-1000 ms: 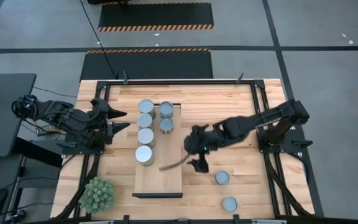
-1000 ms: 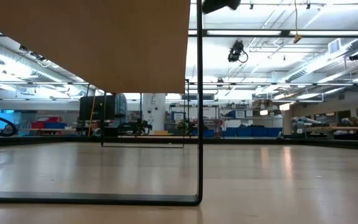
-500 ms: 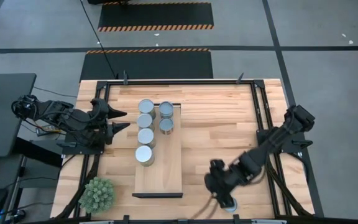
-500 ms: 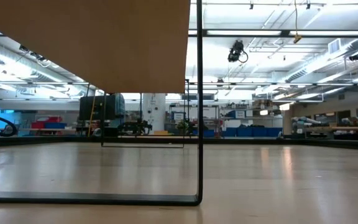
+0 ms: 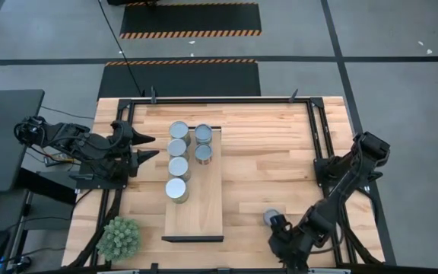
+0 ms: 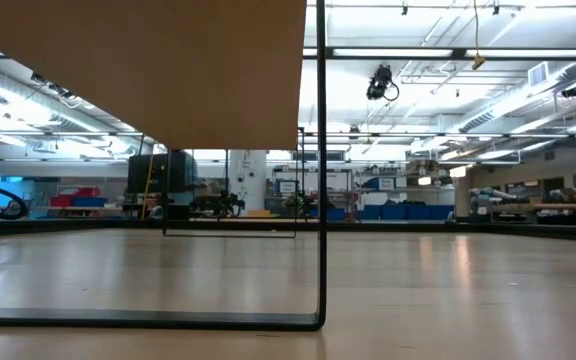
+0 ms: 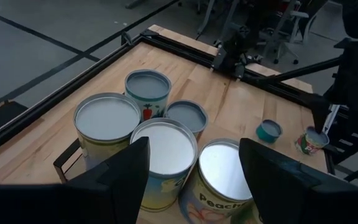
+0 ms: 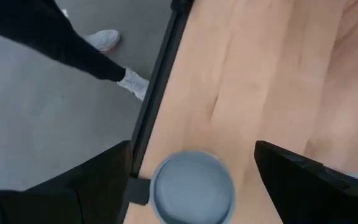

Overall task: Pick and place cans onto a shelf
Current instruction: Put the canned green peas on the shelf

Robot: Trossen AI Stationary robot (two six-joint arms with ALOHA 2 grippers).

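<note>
Step in hand: right gripper [image 8: 191,180], fingers spread and empty, above a can [image 8: 193,186] beyond the shelf [image 5: 204,205], probably needing descent next.

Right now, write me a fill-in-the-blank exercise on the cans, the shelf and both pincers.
1. ____ cans stand on the shelf.
2. The right pincer hangs above a can at the table's ____ edge, fingers open.
3. The left pincer waits, open, beside the shelf's ____ side.
4. The green plant sits off the shelf, on the ____.

Missing words: six; front; left; table
</note>
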